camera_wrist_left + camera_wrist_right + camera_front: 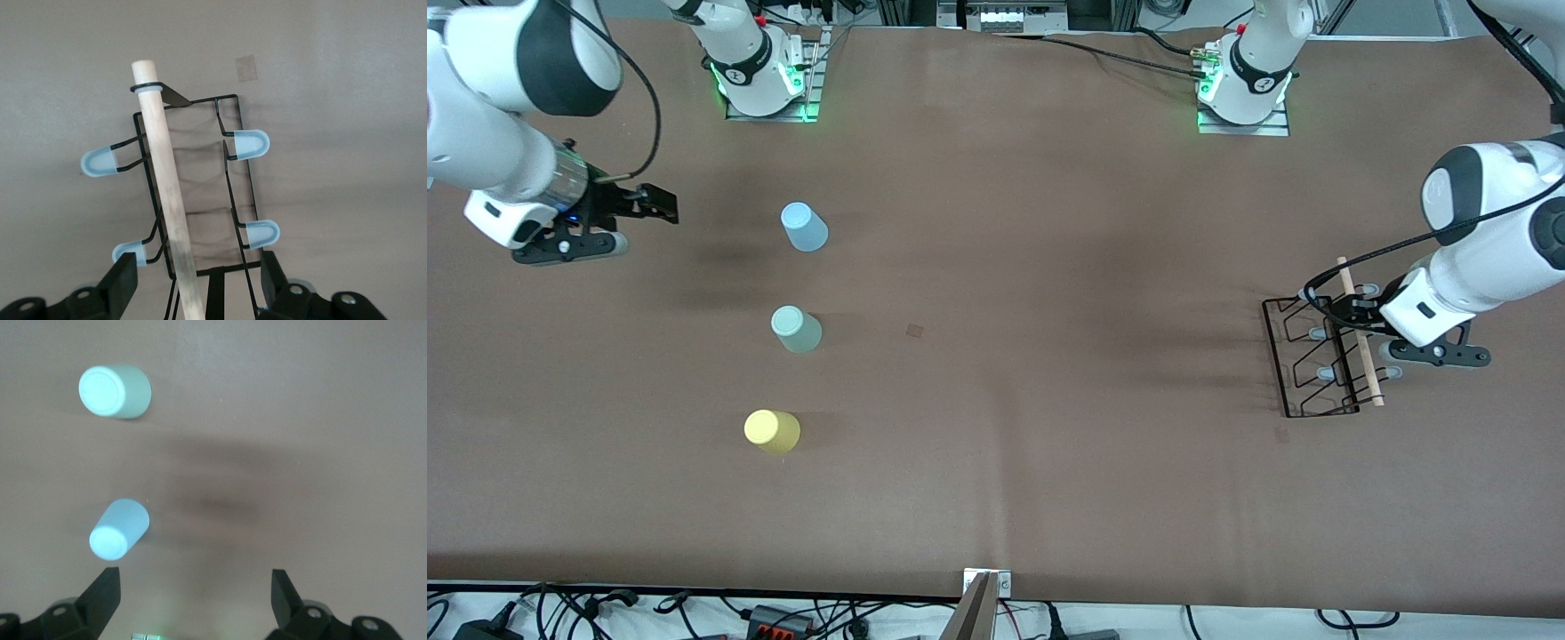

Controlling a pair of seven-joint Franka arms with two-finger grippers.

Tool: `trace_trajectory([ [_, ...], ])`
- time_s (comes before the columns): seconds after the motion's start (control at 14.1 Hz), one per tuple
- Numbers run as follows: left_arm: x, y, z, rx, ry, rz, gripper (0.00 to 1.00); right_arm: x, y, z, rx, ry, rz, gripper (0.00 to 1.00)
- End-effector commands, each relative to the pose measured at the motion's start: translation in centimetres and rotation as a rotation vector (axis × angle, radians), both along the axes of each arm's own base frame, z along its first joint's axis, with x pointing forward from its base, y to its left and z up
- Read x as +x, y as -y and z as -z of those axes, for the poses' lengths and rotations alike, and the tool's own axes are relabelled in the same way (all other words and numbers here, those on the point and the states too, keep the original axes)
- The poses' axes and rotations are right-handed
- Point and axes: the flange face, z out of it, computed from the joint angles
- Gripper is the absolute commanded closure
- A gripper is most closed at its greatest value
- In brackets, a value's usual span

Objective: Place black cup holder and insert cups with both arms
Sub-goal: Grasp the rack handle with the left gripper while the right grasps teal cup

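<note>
The black cup holder (pixel 1316 364) stands at the left arm's end of the table, its wooden rod (pixel 1359 333) along the top. My left gripper (pixel 1356 313) is over the rod, open. In the left wrist view its fingers (pixel 120 283) stand wide on either side of the rod (pixel 170 193) without touching it, with the gripper (pixel 197 280) above the rack (pixel 230 173). The light blue cup (pixel 805 227), pale green cup (pixel 796 329) and yellow cup (pixel 772 431) stand upside down in a row toward the right arm's end. My right gripper (pixel 665 206) is open and empty, in the air beside the blue cup (pixel 120 528) and green cup (pixel 115 391).
A small tan patch (pixel 914 331) lies mid-table and another shows in the left wrist view (pixel 246 68). The arm bases (pixel 765 80) (pixel 1245 89) stand along the table edge farthest from the front camera. A metal mount (pixel 983 604) and cables sit at the nearest edge.
</note>
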Motion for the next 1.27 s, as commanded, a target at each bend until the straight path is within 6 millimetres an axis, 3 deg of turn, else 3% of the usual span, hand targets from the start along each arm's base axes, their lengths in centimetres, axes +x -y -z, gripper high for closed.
trace_trajectory([
  [0.0, -0.5, -0.5, 0.8, 0.016, 0.009, -0.03, 0.27, -1.6, -0.6, 2.3, 0.004, 0.038, -0.025, 0.0],
  [0.21, -0.7, -0.5, 1.9, 0.015, -0.01, -0.05, 0.42, -1.4, -2.2, 3.4, 0.006, 0.086, -0.036, 0.0],
  [0.35, -0.7, -0.6, 2.4, 0.053, -0.019, -0.031, 0.58, -0.4, -4.0, 4.0, 0.04, 0.132, 0.017, 0.0],
  [0.5, -0.4, -0.9, 2.5, 0.063, 0.004, -0.025, 0.68, 1.3, -7.2, 4.7, 0.058, 0.198, 0.01, 0.0],
  [0.57, -0.4, -1.0, 2.5, 0.062, 0.002, -0.026, 0.78, 2.2, -8.3, 5.3, 0.063, 0.222, 0.036, 0.0],
  [0.71, -0.5, -1.1, 2.5, 0.063, -0.001, -0.028, 0.93, 3.9, -10.1, 7.8, 0.075, 0.262, 0.05, 0.0],
  [0.85, -0.4, -1.2, 2.1, 0.064, 0.004, -0.027, 0.98, 4.8, -10.7, 10.5, 0.076, 0.262, 0.044, 0.0],
  [0.99, -0.4, -0.8, 1.1, 0.065, -0.005, -0.018, 0.98, 5.2, -10.6, 12.5, 0.078, 0.269, 0.049, 0.0],
  [1.06, -0.1, -0.2, -0.9, 0.069, -0.014, -0.015, 0.98, 5.4, -10.7, 13.3, 0.08, 0.277, 0.05, 0.0],
  [1.13, 0.2, 0.8, -2.8, 0.074, -0.037, -0.008, 0.98, 5.5, -10.8, 14.0, 0.081, 0.281, 0.05, 0.0],
  [1.2, 0.5, 4.1, -5.0, 0.075, -0.09, 0.018, 0.98, 5.5, -10.9, 14.8, 0.081, 0.276, 0.049, 0.0],
])
